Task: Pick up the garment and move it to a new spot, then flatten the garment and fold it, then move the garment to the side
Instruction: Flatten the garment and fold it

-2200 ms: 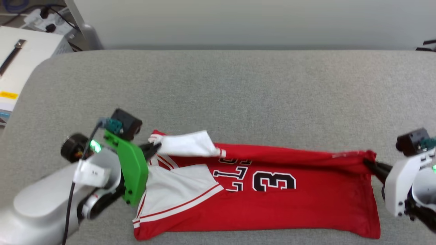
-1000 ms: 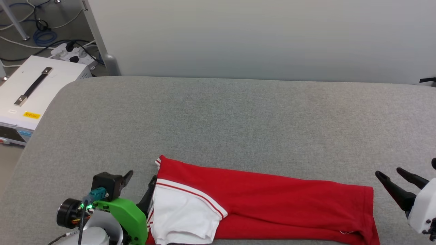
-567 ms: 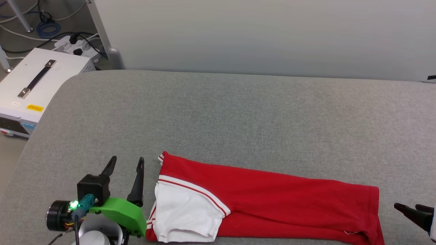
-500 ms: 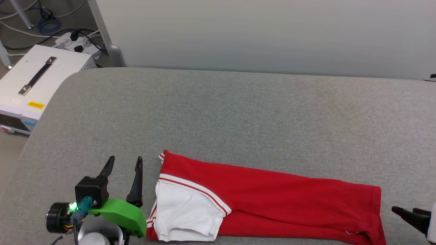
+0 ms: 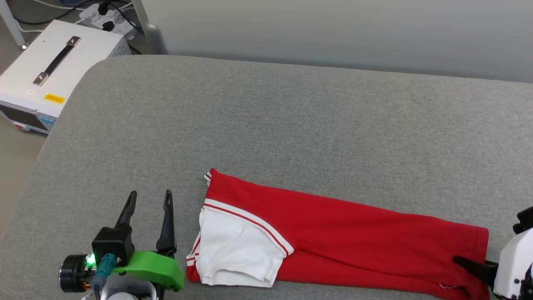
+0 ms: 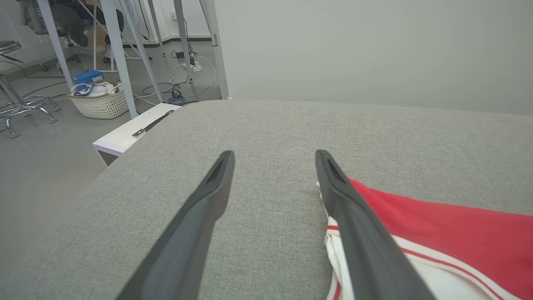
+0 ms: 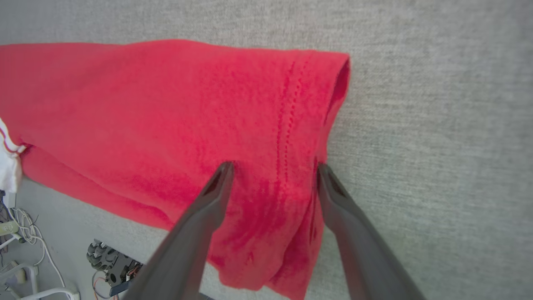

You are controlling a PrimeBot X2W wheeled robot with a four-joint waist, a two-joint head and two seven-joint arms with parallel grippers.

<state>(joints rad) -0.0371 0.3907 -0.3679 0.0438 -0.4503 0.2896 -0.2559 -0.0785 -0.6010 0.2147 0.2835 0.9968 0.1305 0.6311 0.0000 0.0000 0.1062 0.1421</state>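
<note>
**Left wrist view.**
- Left gripper (image 6: 275,156): two dark fingers spread wide, nothing between them but bare grey cloth.
- Grey fabric-covered table (image 6: 266,125): fills the middle and lower frame.
- Garment (image 6: 437,225): red jersey T-shirt, lower right of the frame, lying flat on the table. Its white sleeve (image 6: 449,283) with red-white trim sits at the bottom right corner. The finger on the frame's right partly covers the garment's near edge; contact cannot be told.
- White case with black strap handle (image 6: 133,135): left of centre, beside the table's rounded corner.
- Woven basket (image 6: 100,102), white frame legs (image 6: 116,54), stool base (image 6: 16,108): upper left, on the floor.
- Pale wall panel (image 6: 354,50): upper right.

**Right wrist view.**
- Right gripper (image 7: 272,166): fingers spread apart, tips over the garment's stitched hem end, centre of frame. The cloth is not pinched. Whether the tips touch it cannot be told.
- Garment: runs from the left edge to right of centre, hem opening at the upper right, a scrap of white sleeve at the far left edge.
- Cables on the floor (image 7: 16,246): lower left corner.

**Head view.**
- Garment: folded into a long red band, slanting from centre down to the lower right, white sleeve on top at its left end.
- Left gripper: lower left, just beside the sleeve end, apart from it, fingers pointing up the frame. Green bracket (image 5: 154,266) behind them.
- Right gripper: lower right corner, one dark finger over the hem corner.
- White case: upper left.
</note>
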